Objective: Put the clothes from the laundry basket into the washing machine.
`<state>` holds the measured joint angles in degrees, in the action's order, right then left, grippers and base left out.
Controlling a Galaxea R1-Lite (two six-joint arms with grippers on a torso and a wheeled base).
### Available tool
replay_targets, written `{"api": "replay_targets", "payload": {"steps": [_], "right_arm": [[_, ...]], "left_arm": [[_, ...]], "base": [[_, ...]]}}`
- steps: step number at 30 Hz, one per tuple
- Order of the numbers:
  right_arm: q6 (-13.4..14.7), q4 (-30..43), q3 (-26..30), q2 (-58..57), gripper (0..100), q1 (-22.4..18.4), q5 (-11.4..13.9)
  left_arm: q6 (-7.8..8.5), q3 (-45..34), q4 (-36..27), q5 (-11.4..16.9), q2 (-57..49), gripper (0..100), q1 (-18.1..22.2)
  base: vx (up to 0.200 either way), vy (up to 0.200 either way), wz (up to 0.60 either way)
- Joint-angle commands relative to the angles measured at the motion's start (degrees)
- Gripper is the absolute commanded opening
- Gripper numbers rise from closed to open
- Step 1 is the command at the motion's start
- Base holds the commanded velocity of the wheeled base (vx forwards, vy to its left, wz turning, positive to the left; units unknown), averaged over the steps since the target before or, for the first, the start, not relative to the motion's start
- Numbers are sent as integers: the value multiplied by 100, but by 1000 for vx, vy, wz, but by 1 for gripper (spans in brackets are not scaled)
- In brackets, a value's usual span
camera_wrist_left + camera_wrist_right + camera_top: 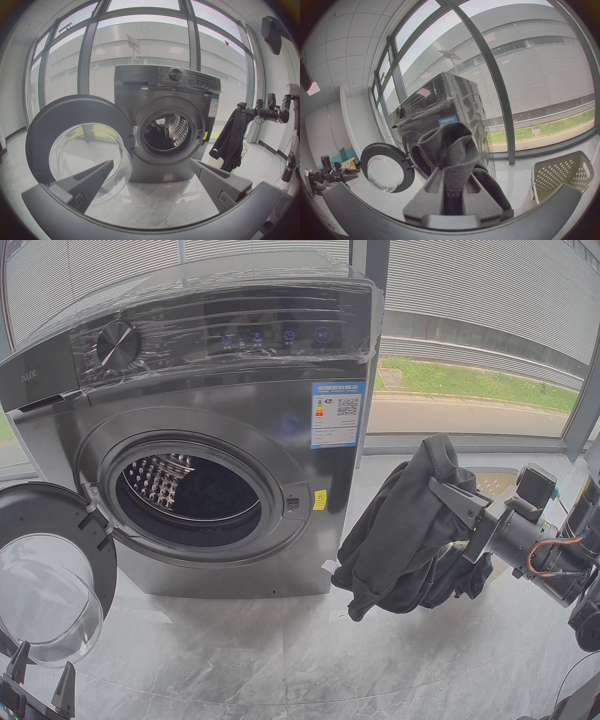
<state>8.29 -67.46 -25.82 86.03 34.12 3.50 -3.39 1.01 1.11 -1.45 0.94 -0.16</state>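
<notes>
**Holding garment point(400, 534) beside open washer point(206, 396)**

Gripping one dark garment in the right end effector point(437, 485), clamped tight on a bunched top fold. Hanging with long axis vertical, pinched end up, loose end pointing down toward the floor point(250, 652). Positioned just right of the one washer, near the one basket point(565, 175). Showing the door point(44, 515) swung out to the left and the drum point(187, 496) exposed. Holding the left end effector point(150, 162) low before the door, spread wide, with nothing in it.
</notes>
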Motion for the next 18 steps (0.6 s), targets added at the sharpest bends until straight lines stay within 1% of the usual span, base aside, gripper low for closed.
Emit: {"api": "replay_targets", "payload": {"steps": [1,5,7,11,13,14,15,18], "right_arm": [[-3,-4,42,10,0,33,2],[-3,5,86,37,0,130,10],[24,-4,51,54,0,139,90],[94,5,-81,63,0,139,116],[208,5,-107,89,0,139,151],[208,5,-107,89,0,139,151],[340,5,-178,160,0,77,142],[331,-13,-345,371,0,-46,160]], "left_arm": [[5,-84,3,-4,-76,100,-2],[5,-84,3,-4,-76,100,-2],[-4,-84,3,-4,-76,100,-2],[-4,-84,3,-4,-76,100,-2],[-4,-84,3,-4,-76,100,-2],[-4,-84,3,-4,-76,100,-2],[5,-84,3,-4,-76,100,-2],[5,-84,3,-4,-76,100,-2]], "base": [[0,0,0],[0,0,0],[0,0,0],[-200,0,0],[-200,0,0],[0,0,0],[0,0,0],[0,0,0]]}}
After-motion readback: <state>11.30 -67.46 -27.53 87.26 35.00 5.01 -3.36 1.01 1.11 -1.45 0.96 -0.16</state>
